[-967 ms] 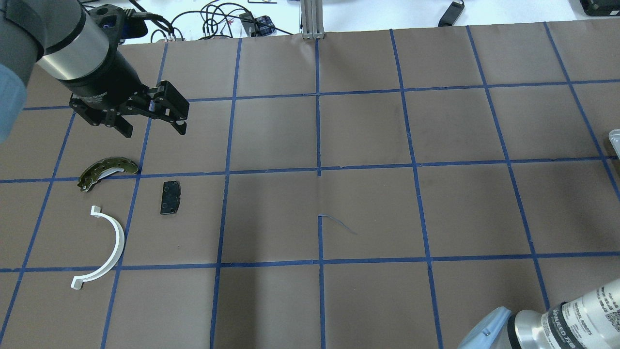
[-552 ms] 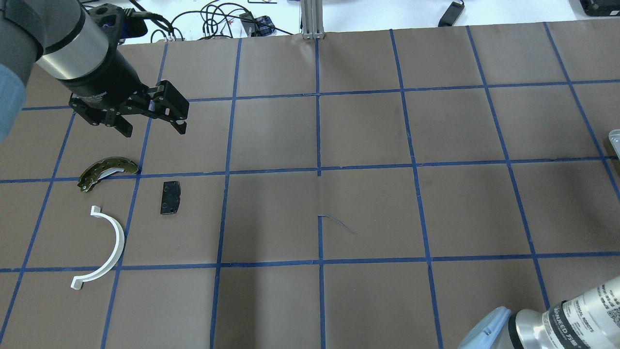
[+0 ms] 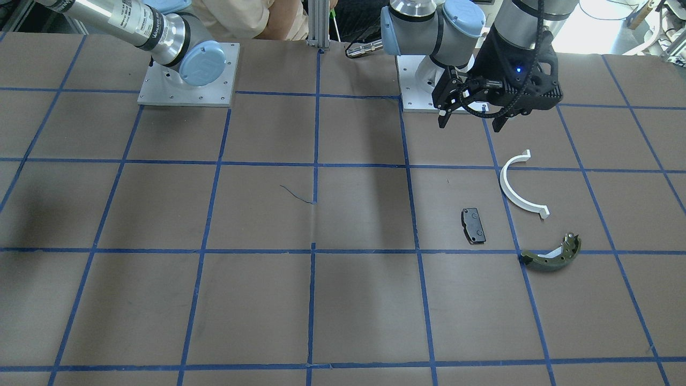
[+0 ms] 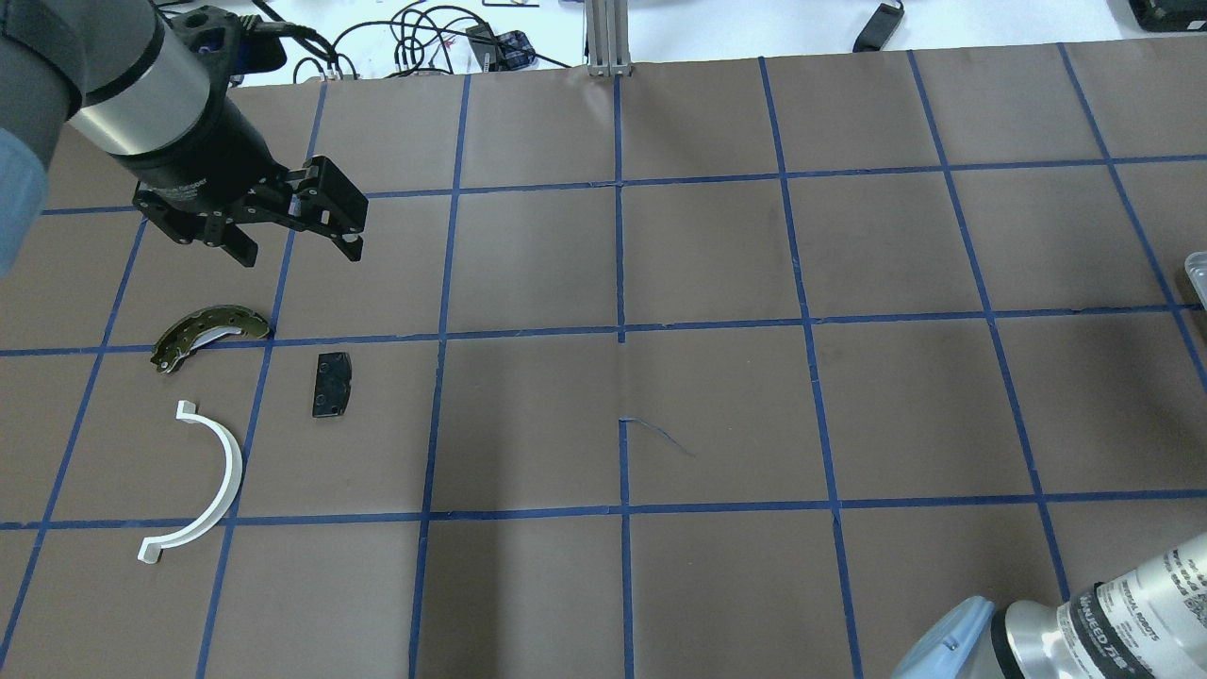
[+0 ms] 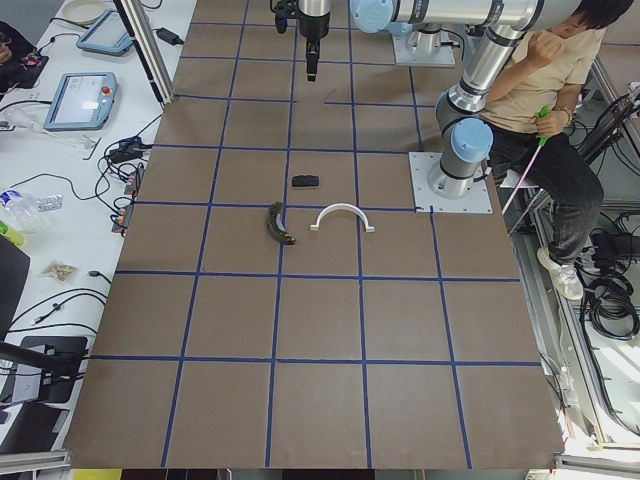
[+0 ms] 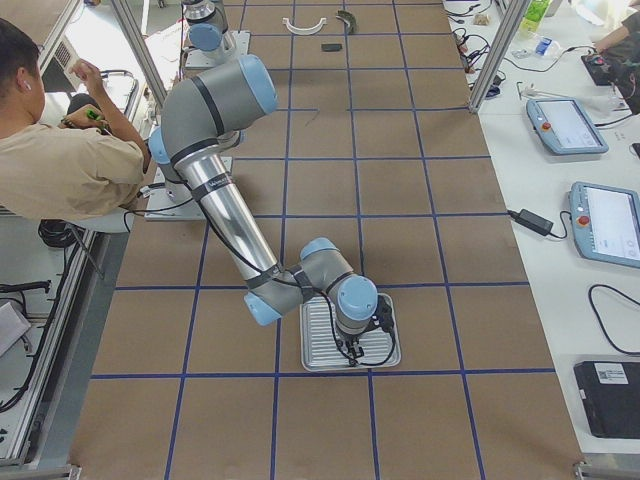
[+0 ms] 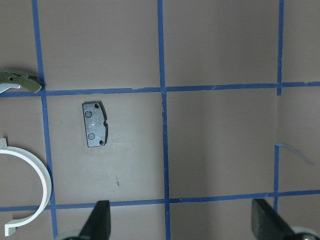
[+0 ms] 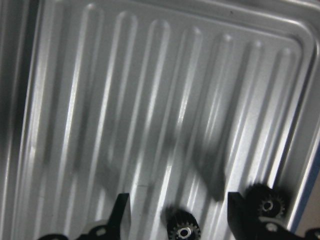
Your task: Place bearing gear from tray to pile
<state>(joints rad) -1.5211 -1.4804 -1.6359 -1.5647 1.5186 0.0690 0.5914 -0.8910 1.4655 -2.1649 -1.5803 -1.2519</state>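
The left arm (image 3: 429,27) and right arm (image 3: 123,21) are silver metal tubes with grey joints and round pale blue caps (image 3: 202,61). Black lettering (image 3: 134,24) rings the right arm's tube above its square grey base plate (image 3: 161,91), which is edged with small screws. The left gripper (image 3: 470,125) is black and angular, with a tiny blue light (image 3: 517,68) and a looped black cable (image 3: 478,114). The right gripper (image 8: 180,216) has black fingers (image 8: 121,216).

An operator (image 6: 60,165) in beige is sitting at one long edge of the desk; cables (image 4: 415,38) (black, tangled) are lying beyond the opposite edge.
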